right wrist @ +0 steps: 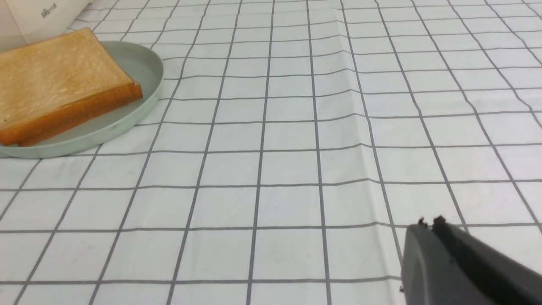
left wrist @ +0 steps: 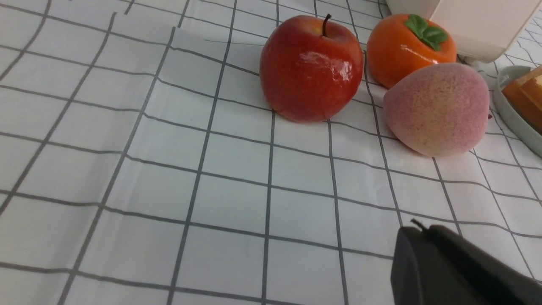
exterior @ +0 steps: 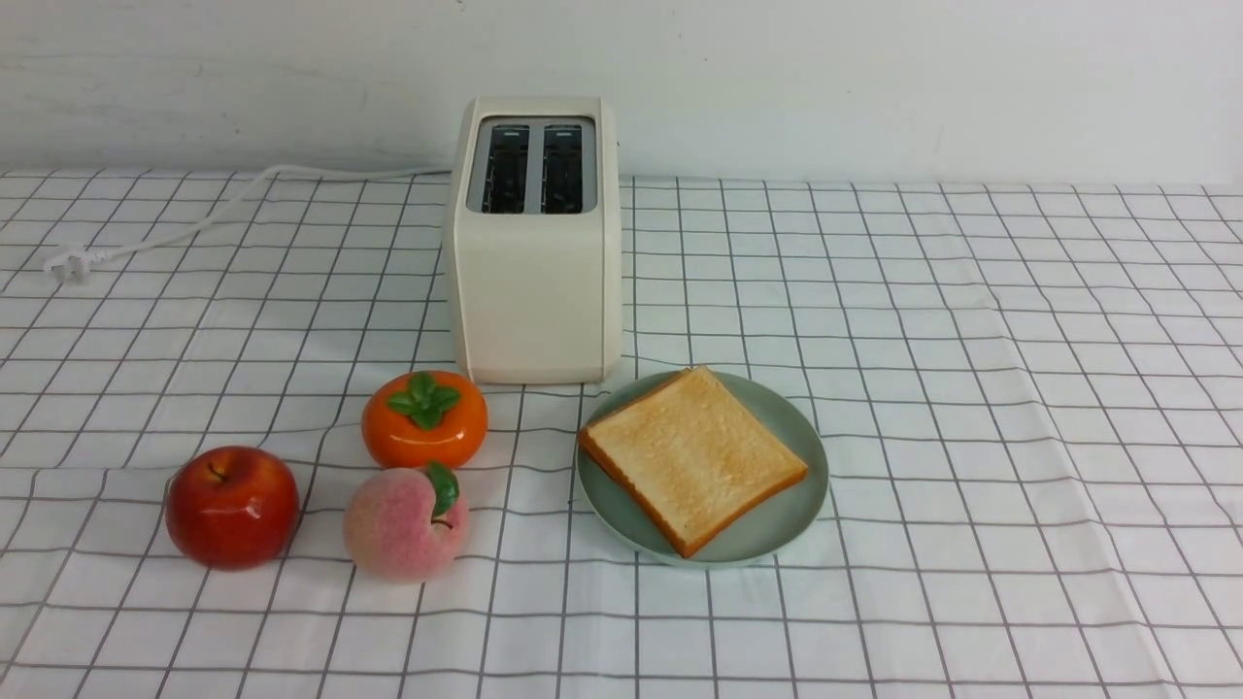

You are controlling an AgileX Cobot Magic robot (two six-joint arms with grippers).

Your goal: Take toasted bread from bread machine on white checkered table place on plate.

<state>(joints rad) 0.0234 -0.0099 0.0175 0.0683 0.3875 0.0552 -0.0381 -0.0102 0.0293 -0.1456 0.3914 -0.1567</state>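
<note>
see nearest, in the left wrist view, the dark, narrow-tipped left gripper, fingers together, shut above the white cloth-covered table with thin dark grid lines. find the matching dark right gripper in the right wrist view, likewise closed, with fingertips brought together and gripping nothing, over a bare stretch of the checked cloth. a little farther out, to the left, come to a round pink peach with a green leaf, and beside it, farther left, a glossy red apple with a short dark stem. at about the same depth, near the middle, meet a round pale green plate with a low rim. find the square golden-tan toasted bread with orange-brown crust there, lying flat as two stacked slices, turned cornerwise, with one corner reaching the rim. just behind the peach, notice a squat orange persimmon with green leaves on top; cannot tell whether touching the peach. beyond the persimmon and plate, see the boxy cream-white two-slot toaster, standing upright, with dark slots in a grey top. follow a thin white cord out leftward to a white plug on the cloth. farthest back, reach a plain off-white wall.
</note>
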